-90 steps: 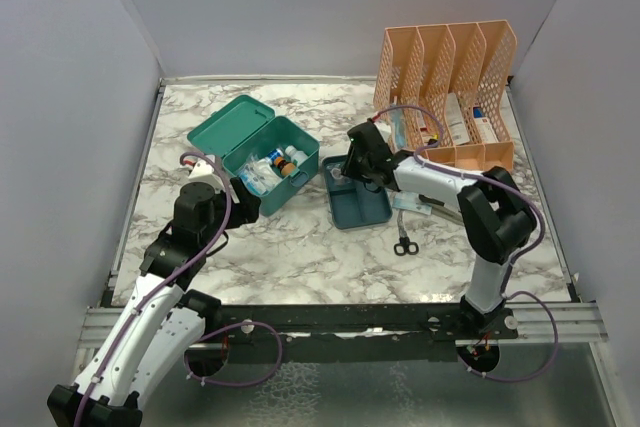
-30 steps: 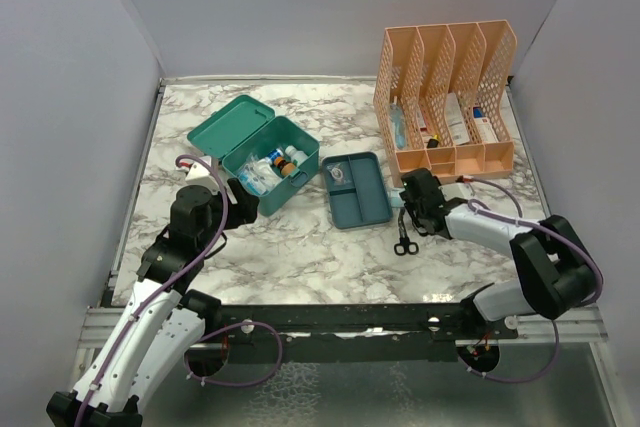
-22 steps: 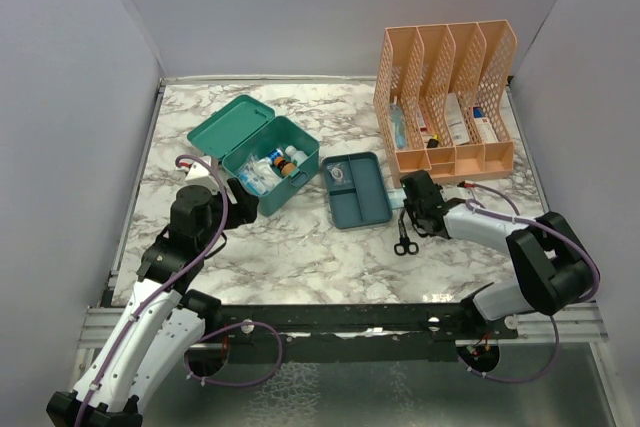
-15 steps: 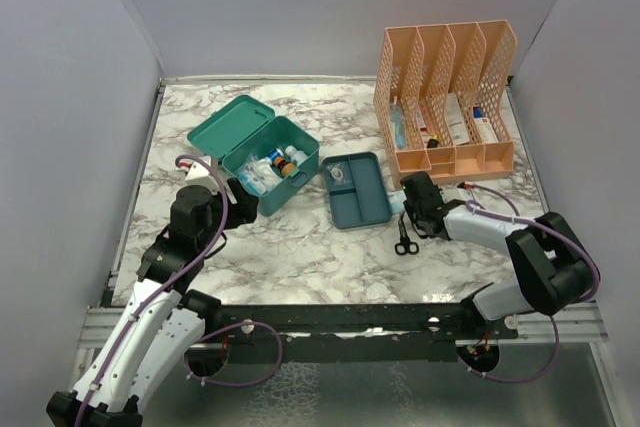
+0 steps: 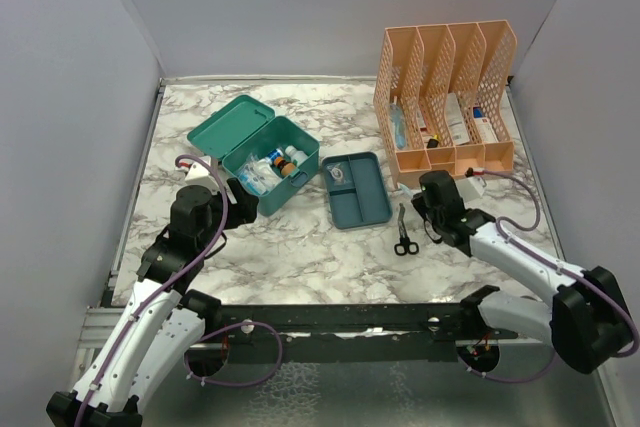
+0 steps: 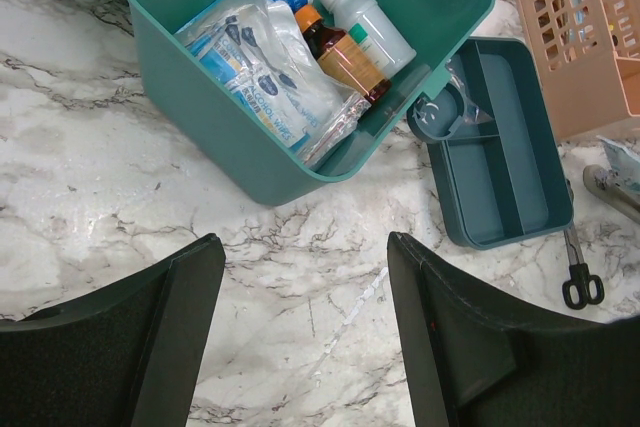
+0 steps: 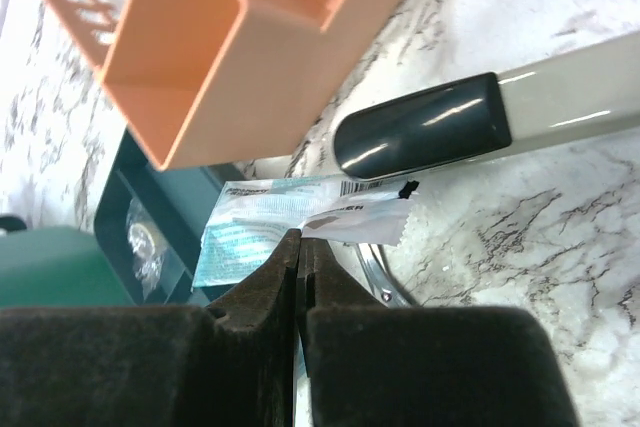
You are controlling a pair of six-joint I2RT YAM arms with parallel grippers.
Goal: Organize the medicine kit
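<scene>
Though packet [image 7: 300,215] partly hidden behind jaws, right tool [image 7: 299,243] pinches it; left tool [image 6: 303,252] agape, empty.

We saw a peach lattice file organizer [image 5: 445,87] standing upright at the far right of the marble tabletop [image 5: 300,247], its slots holding several flat boxes [image 5: 465,125] whose print we could not read. A pair of black-handled scissors [image 5: 403,232] lay closed on the marble in front of it, blades pointing toward the organizer. Near the organizer's front corner we noted a thin sachet [image 7: 310,205] bearing a barcode and, just beyond it, a slim pale stick [image 7: 430,127] with a dark cap, possibly a thermometer, lying on the marble.
</scene>
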